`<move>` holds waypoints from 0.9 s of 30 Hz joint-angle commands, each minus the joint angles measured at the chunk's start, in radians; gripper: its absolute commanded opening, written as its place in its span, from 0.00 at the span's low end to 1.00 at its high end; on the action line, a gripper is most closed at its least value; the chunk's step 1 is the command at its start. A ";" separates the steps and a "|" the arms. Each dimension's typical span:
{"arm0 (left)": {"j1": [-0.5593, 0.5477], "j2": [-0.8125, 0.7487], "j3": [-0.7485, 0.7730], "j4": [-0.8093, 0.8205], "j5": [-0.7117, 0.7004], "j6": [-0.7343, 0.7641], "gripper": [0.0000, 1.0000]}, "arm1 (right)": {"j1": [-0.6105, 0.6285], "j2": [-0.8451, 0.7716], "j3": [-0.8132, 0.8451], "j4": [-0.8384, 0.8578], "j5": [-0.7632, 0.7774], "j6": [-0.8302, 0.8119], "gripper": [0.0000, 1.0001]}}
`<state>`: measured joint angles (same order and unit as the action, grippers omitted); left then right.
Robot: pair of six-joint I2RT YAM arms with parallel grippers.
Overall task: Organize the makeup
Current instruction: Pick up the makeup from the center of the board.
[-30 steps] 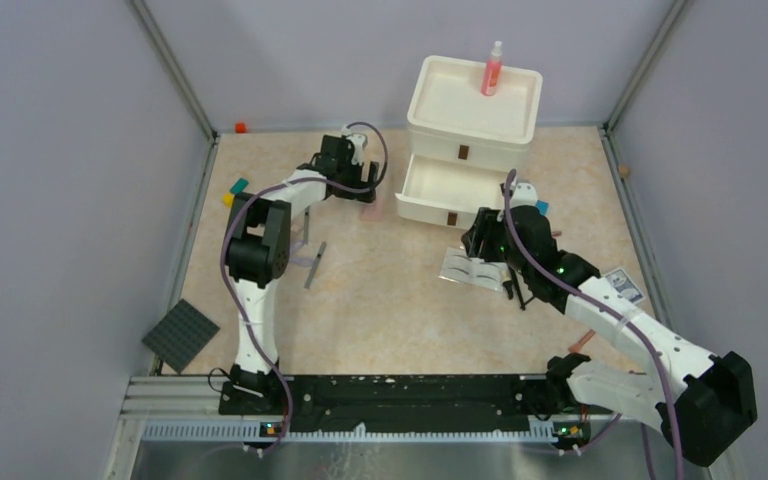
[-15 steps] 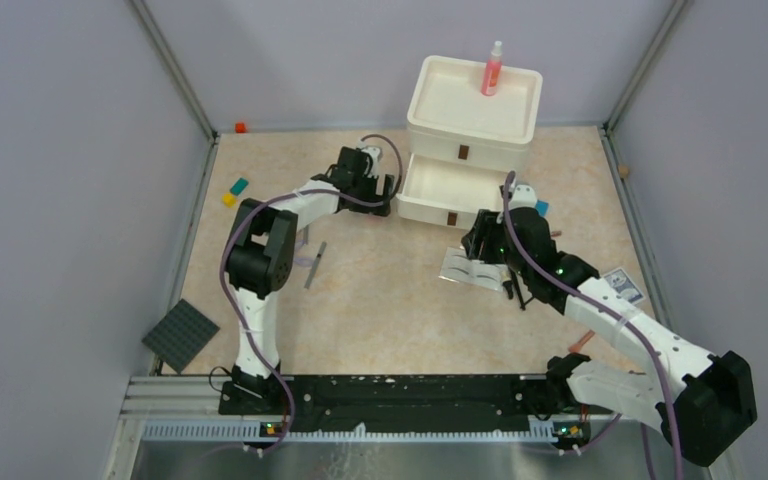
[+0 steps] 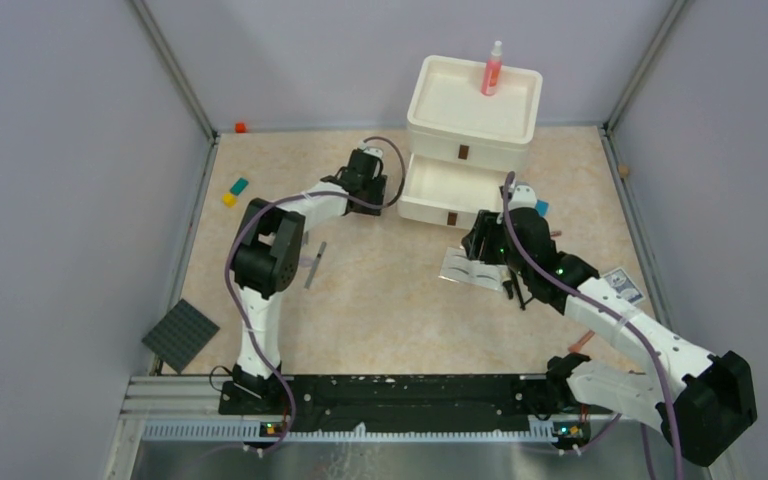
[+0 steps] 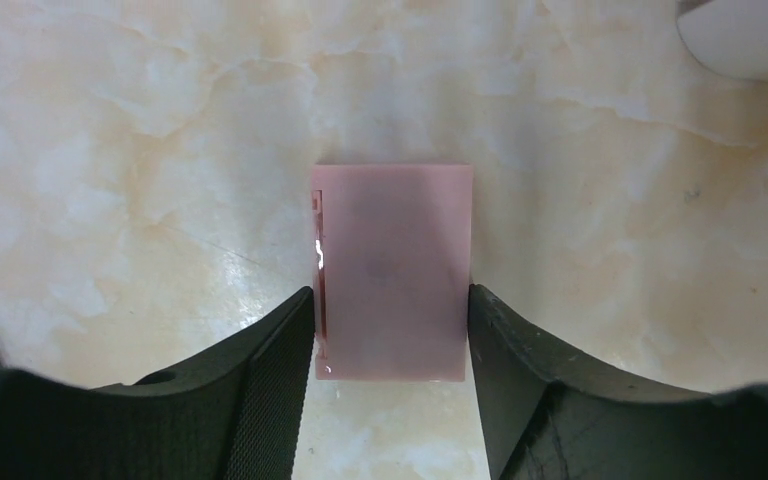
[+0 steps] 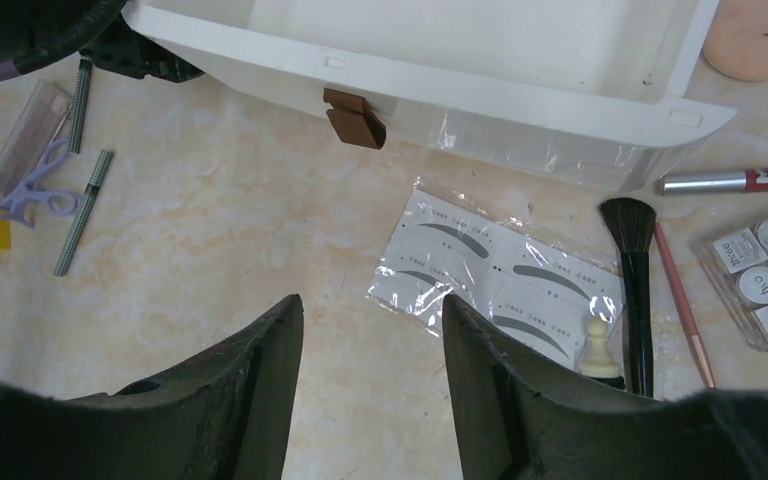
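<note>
At the left gripper [image 4: 390,295]: swung in toward the drawer within the last second and narrowed from a wide spread, now pinching the pink pad [image 4: 392,250] by its two long edges, flat on the table [image 4: 110,150]. Probably a grasp just made, with lift and carry to the open drawer [image 3: 440,195] to come. Very near, just to the right, though with the drawer's side wall to clear on the way in.

At the right gripper [image 5: 372,320]: unmoved, spread with nothing between, hovering just beside the eyebrow card [image 5: 495,275]. Beside that card, a black brush [image 5: 630,290], a pink pencil [image 5: 682,300], a silver tube [image 5: 720,181] and a clear case of round pots [image 5: 765,285].

Already up on the top tray: the spray bottle [image 3: 492,68]. Further left, two thin pencils [image 5: 82,215] left to sort.
</note>
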<state>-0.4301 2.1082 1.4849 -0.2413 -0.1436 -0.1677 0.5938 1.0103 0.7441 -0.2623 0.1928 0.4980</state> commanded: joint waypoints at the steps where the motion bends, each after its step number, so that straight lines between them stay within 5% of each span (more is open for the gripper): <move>1: 0.005 0.049 0.023 -0.075 -0.104 -0.008 0.60 | 0.011 -0.032 -0.004 0.009 0.012 -0.005 0.53; 7: 0.005 -0.049 0.026 -0.095 -0.142 -0.025 0.49 | 0.011 -0.061 0.003 -0.001 0.023 -0.005 0.53; 15: -0.014 -0.288 0.017 -0.138 -0.144 -0.021 0.47 | 0.011 -0.133 0.015 -0.034 0.060 0.005 0.53; 20: -0.114 -0.433 0.003 -0.136 -0.182 -0.001 0.45 | 0.011 -0.204 0.026 -0.064 0.130 0.005 0.53; 27: -0.244 -0.462 0.013 -0.038 -0.063 -0.082 0.44 | 0.010 -0.304 0.005 -0.095 0.206 0.017 0.52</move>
<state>-0.6300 1.6295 1.4906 -0.3519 -0.2592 -0.2001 0.5938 0.7582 0.7441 -0.3489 0.3344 0.5018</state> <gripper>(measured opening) 0.581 0.527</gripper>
